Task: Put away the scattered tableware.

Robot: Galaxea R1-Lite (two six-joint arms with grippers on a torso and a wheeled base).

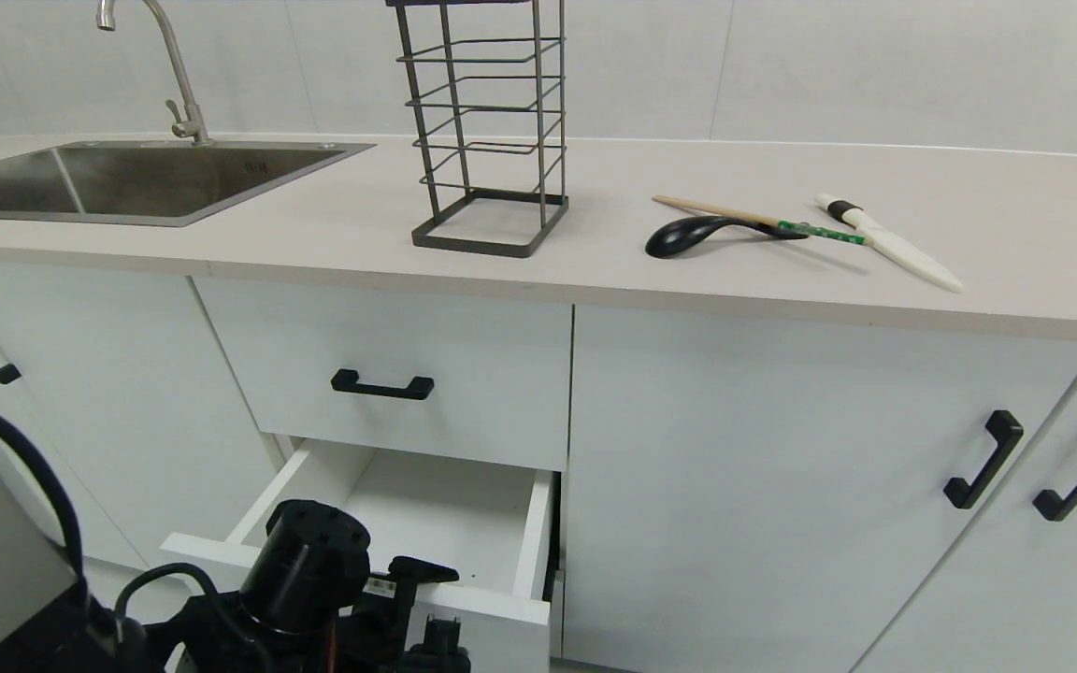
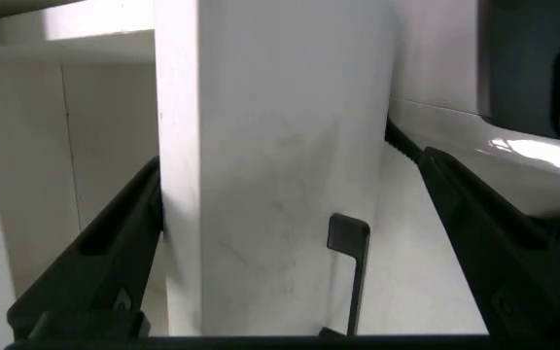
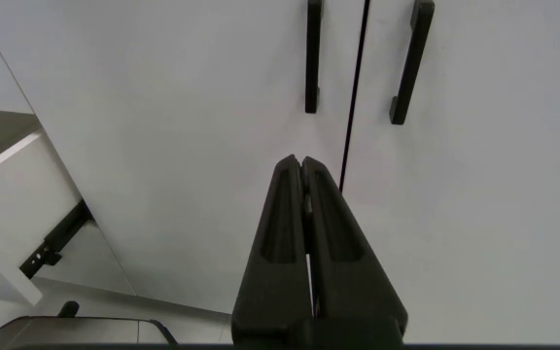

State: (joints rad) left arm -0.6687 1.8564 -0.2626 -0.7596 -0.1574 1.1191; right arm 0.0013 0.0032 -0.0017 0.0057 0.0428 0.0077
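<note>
Left tool [image 2: 275, 165] open, astride drawer front [image 2: 261, 214], lower centre — right tool [image 3: 301, 167] closed, empty; spoon [image 1: 688, 236], chopsticks [image 1: 744, 216], white knife [image 1: 894, 245] on bench [image 1: 997, 201], upper right.

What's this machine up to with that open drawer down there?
The robot is putting away tableware. Its left gripper is open around the front panel of the pulled-out lower drawer, near the handle. Its right gripper is shut, holds nothing and faces the cabinet doors. A black spoon, chopsticks and a white utensil lie on the counter, not yet put away.
</note>
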